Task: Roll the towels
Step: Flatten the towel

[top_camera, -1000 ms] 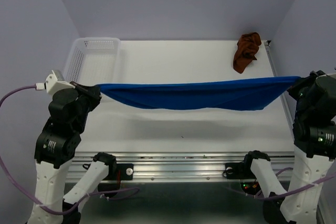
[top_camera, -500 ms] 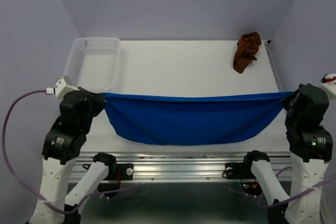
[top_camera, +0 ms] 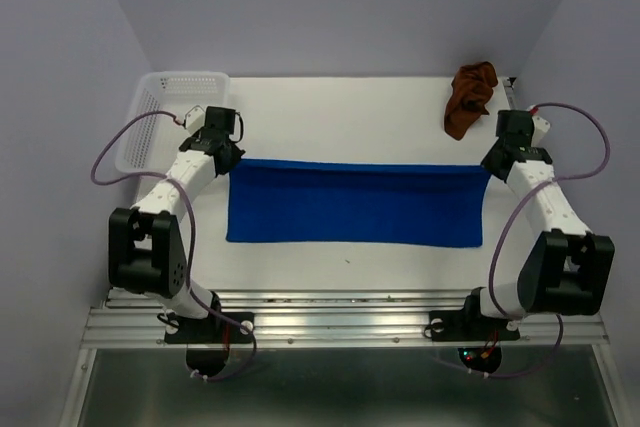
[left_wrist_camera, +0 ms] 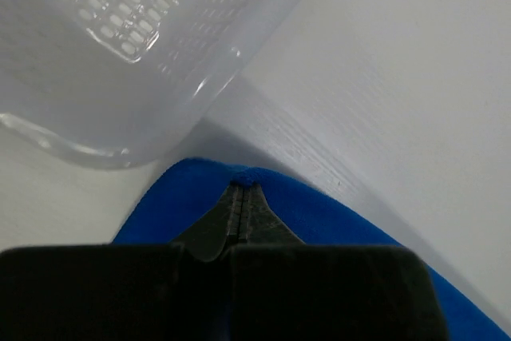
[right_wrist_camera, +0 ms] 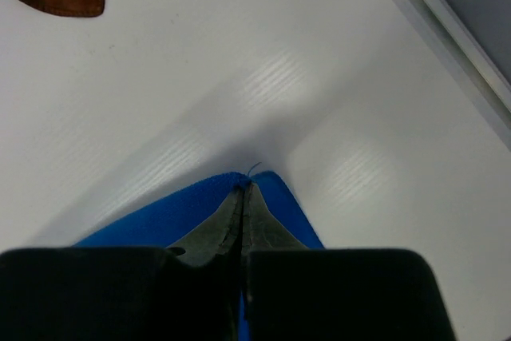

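Wrist views: left hand point(left_wrist_camera: 242, 191), right hand point(right_wrist_camera: 242, 188) pinch corners — overhead: blue towel's far edge held up

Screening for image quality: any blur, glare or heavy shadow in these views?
Top external: even light, sharp, blue towel clear. Left wrist: white basket soft, out of focus. Right wrist: streaky glare on the table, shadow ahead of the right hand.

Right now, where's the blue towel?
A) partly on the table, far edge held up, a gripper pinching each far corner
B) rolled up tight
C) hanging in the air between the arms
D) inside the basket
A: the blue towel lies partly on the table, its far edge held up, with the left gripper and the right gripper each closed on one far corner.
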### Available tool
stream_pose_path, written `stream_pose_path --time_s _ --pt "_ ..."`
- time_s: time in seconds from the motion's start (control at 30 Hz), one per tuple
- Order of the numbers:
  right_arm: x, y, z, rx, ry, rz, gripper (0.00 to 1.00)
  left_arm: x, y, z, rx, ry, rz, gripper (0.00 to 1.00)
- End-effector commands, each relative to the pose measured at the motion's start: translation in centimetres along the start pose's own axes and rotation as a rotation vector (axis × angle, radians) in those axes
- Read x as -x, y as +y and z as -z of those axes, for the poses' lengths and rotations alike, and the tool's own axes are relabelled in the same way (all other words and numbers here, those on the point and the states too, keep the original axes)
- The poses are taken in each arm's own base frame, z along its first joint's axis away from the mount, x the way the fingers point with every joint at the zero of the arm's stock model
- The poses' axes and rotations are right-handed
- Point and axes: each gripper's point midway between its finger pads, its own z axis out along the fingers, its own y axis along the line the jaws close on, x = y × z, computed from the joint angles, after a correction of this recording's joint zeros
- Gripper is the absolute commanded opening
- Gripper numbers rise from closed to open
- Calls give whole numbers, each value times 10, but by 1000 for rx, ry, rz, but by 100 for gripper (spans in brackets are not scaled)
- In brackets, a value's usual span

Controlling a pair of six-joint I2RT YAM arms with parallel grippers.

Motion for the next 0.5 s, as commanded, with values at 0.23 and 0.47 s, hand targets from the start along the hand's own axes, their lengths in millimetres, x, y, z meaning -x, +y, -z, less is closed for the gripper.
stream_pose_path --time_s 0.23,0.47 --pt "79 58 -81 150 -105 2 1 54 -81 -78 -88 -75 -33 0" --pt "98 68 -104 189 -110 24 1 70 -93 -91 -89 -97 -47 0"
